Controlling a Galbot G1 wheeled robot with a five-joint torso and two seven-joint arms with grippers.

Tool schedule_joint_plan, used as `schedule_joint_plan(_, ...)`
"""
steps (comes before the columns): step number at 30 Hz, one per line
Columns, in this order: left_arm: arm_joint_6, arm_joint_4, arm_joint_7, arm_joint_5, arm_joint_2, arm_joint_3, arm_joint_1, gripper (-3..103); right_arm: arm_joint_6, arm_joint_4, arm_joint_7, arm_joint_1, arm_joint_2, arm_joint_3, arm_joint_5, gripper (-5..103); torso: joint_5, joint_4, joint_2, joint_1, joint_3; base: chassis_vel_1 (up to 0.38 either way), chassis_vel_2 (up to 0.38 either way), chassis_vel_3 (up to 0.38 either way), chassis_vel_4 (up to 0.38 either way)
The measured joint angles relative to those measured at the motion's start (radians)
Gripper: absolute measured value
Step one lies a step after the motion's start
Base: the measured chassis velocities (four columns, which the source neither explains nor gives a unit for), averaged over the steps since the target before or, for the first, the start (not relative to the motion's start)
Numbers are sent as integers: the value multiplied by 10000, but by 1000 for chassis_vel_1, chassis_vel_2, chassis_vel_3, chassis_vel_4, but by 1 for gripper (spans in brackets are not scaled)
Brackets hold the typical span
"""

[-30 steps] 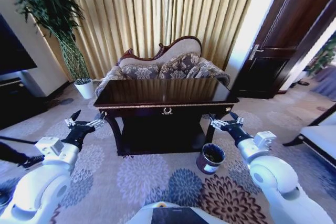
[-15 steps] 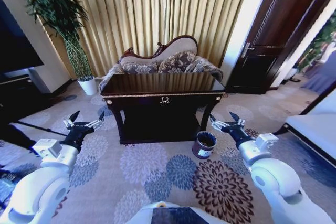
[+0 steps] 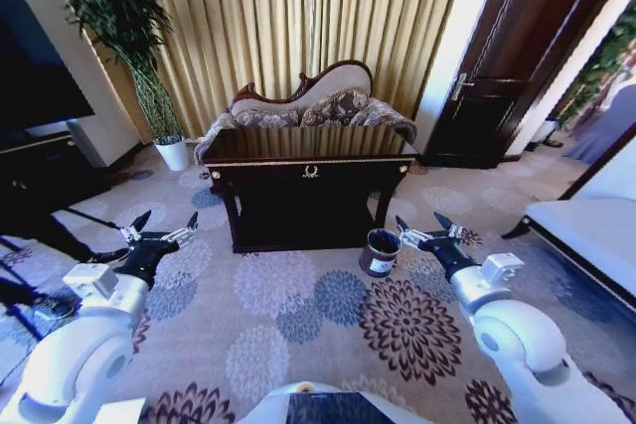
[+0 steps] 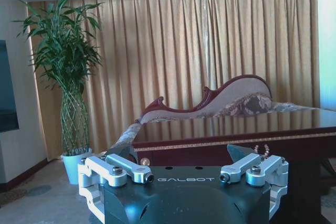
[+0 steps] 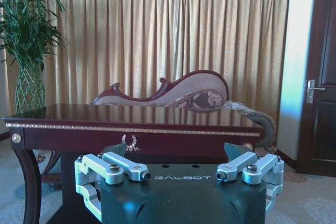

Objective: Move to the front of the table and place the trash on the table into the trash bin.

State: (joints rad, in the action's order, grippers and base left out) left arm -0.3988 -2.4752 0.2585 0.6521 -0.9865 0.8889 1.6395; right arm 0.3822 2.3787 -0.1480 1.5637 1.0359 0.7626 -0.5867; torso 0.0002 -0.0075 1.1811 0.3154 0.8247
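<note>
Facing the dark desk [image 3: 310, 145], trash bin [image 3: 380, 252] at its right leg; left hand [image 3: 161, 233] and right hand [image 3: 424, 228] raised, released.

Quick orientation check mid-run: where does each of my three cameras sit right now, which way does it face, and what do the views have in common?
Head view: high on the robot, facing forward and down at the table, the trash bin on the carpet, and both arms, with the left gripper and right gripper open and empty.
Left wrist view: low behind the left gripper's fingers, facing the table's corner, the sofa and the plant.
Right wrist view: behind the right gripper's fingers, facing the table front square on.
Shared: table, sofa, curtains.
</note>
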Motion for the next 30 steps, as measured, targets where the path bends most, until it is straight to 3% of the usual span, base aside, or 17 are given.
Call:
schedule_joint_plan(11,251,85,-48,-188,-101,-111,46,100,-252,-165,13,-36,82,-156,379,100,-1,-1,4,-3,-2,139,-154,-138,141)
schedule_joint_plan(30,371,64,-169,-136,-40,-29,50,100,-258,-180,1,-49,204,-151,403,100,-2,0,-2,3,1,0,0,0,0)
